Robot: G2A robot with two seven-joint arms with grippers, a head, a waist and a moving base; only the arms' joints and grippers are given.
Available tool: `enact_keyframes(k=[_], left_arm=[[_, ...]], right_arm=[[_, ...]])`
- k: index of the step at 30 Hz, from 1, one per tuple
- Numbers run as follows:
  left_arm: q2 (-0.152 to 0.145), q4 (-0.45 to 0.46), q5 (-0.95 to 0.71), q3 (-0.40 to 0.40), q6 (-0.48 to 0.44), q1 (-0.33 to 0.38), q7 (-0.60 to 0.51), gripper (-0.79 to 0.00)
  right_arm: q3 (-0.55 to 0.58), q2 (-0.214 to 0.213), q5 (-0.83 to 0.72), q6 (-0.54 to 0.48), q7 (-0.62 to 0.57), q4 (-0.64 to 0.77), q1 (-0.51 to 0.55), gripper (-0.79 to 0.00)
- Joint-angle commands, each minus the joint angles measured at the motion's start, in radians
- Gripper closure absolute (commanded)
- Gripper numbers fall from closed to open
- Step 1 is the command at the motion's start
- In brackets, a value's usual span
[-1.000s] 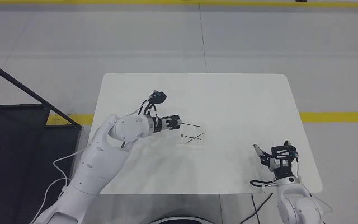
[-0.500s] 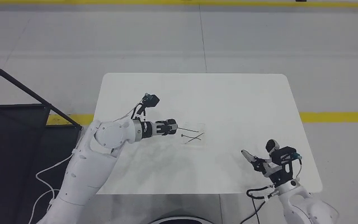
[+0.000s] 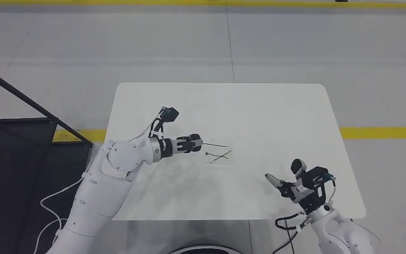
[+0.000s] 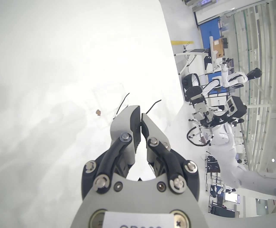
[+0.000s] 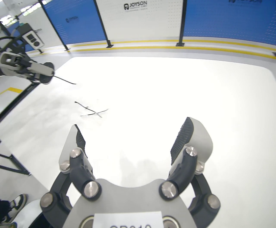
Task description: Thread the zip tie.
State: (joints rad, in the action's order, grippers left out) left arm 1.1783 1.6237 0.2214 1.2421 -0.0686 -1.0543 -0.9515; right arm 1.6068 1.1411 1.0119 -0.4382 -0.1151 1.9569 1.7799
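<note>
As zip tie [image 3: 216, 145] hangs pinched, two ties [image 3: 219, 155] cross.

The top view looks straight down from above the arms at the whole white, round-cornered table [image 3: 266, 108]. The left wrist view sits close behind the grey, black-padded left gripper [image 4: 140, 114], facing low across the table toward the white right arm [image 4: 222, 138]. The right wrist view, just behind the matching right gripper [image 5: 132, 124], faces the far blue wall panels [image 5: 226, 19], and all three views share the thin black crossed zip ties [image 3: 220, 155] mid-table.
</note>
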Motion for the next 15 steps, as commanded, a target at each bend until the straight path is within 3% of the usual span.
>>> enact_keyframes(k=[1,8,11,15], left_arm=[[0.0,0.008,-0.018,-0.004,-0.018,-0.011,0.009,0.0],[-0.008,0.013,-0.066,0.01,-0.065,-0.043,-0.009,0.0],[-0.012,0.017,-0.081,0.02,-0.077,-0.052,-0.017,0.0],[-0.017,0.023,-0.093,0.027,-0.09,-0.057,-0.025,0.0]], right_arm=[[-0.039,0.0,-0.031,-0.051,-0.037,-0.011,-0.028,-0.785],[-0.178,0.01,-0.181,-0.122,-0.107,-0.08,-0.138,-0.785],[-0.227,0.011,-0.347,-0.203,-0.18,-0.138,-0.189,-0.785],[-0.234,0.01,-0.436,-0.195,-0.241,-0.17,-0.225,-0.785]])
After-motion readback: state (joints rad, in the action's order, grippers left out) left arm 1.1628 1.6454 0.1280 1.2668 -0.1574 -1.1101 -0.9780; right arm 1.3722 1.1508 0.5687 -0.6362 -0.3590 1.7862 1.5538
